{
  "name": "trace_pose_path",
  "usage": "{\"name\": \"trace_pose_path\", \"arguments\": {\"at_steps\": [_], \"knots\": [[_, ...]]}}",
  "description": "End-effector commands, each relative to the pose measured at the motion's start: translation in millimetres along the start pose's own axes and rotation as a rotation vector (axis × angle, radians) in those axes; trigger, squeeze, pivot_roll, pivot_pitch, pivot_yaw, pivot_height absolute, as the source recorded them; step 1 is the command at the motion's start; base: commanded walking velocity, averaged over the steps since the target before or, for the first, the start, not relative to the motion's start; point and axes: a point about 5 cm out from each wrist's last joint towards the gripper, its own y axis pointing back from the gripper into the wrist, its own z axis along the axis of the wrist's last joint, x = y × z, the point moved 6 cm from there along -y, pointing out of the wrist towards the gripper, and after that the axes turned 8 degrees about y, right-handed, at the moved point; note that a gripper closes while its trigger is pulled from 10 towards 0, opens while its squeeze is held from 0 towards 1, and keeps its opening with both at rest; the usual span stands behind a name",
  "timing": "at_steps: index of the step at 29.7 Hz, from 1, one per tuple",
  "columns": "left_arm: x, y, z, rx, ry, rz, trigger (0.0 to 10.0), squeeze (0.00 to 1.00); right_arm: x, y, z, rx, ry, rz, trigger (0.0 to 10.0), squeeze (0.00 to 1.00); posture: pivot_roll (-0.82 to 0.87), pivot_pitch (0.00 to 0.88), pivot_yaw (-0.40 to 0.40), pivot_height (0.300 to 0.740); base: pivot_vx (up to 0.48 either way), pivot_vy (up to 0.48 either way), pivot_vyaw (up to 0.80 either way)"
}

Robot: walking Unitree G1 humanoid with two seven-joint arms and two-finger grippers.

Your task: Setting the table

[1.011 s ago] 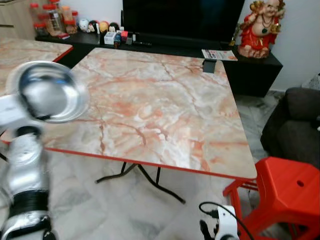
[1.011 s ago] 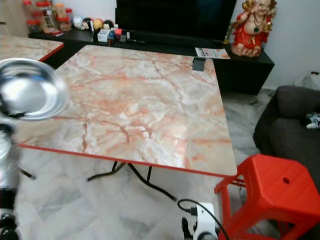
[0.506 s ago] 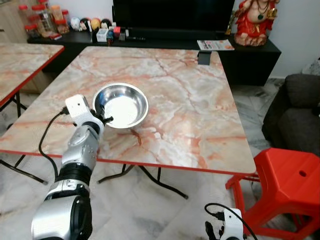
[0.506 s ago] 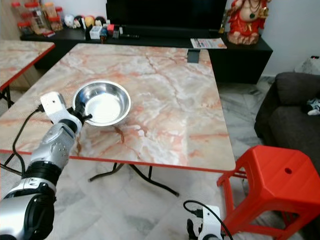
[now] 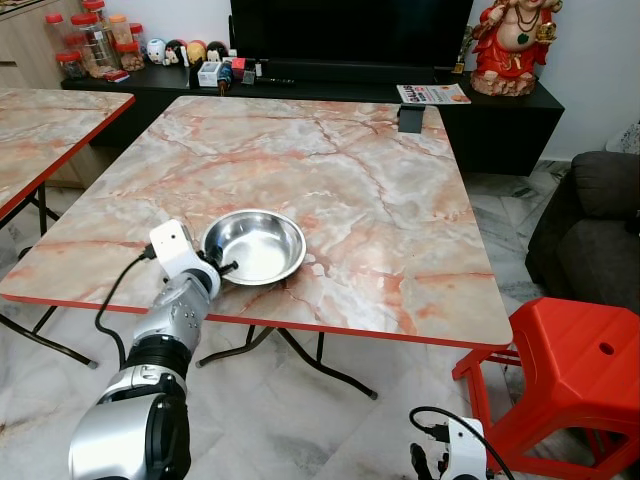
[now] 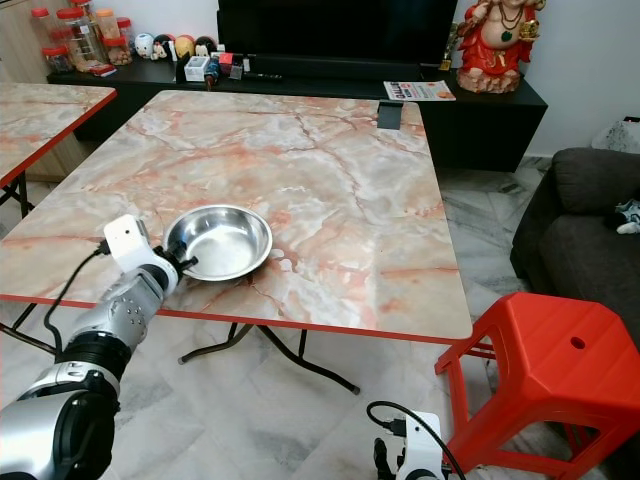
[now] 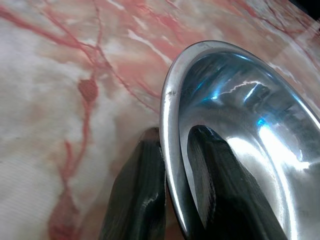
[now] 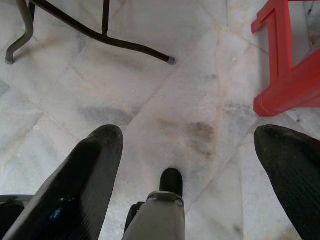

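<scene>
A shiny steel bowl (image 5: 256, 246) rests on the marble-patterned table (image 5: 380, 230), near its front left edge. My left gripper (image 5: 219, 268) is shut on the bowl's near rim. In the left wrist view one black finger (image 7: 137, 190) is outside the rim and the other inside the steel bowl (image 7: 240, 130). My right gripper (image 8: 187, 175) hangs low beside me with its fingers (image 8: 75, 185) wide open above the floor tiles.
A red plastic stool (image 5: 560, 380) stands at the table's front right corner. A second marble table (image 5: 45, 120) is to the left. A dark couch (image 5: 600, 230) sits at the right. Behind the table, a low black cabinet (image 5: 500, 120) carries jars and a red statue (image 5: 510, 45).
The bowl has come down from mid-air on the left and across onto the table, then slid a little nearer the front edge. The camera has also shifted.
</scene>
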Motion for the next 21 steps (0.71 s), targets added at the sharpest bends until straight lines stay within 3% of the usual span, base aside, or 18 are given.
{"name": "trace_pose_path", "arguments": {"at_steps": [1, 17, 19, 21], "knots": [[-2.8, 0.6, -4, 0.014, -0.007, -0.017, 10.0, 0.00, 1.5, -0.3, 1, -0.005, -0.007, 0.004, 10.0, 0.00, -0.03, 0.000, -0.013, 0.740, 0.000, 0.000, 0.00], [-19.9, -2.4, -7, -0.015, 0.034, -0.017, 10.0, 0.00, -1.0, 0.0, 1, -0.008, -0.021, -0.004, 10.0, 0.00, -0.05, 0.000, -0.013, 0.740, 0.000, 0.000, 0.00], [-18.1, -2.5, -5, -0.026, 0.039, -0.002, 10.0, 0.36, -1.5, 0.0, 2, -0.009, -0.023, -0.006, 10.0, 0.00, -0.05, 0.000, -0.012, 0.740, 0.000, 0.000, 0.00], [-16.0, -2.5, -3, -0.039, 0.037, 0.012, 10.0, 0.41, -1.7, 0.0, 2, -0.010, -0.024, -0.007, 10.0, 0.00, -0.05, 0.000, -0.013, 0.740, 0.000, 0.000, 0.00]]}}
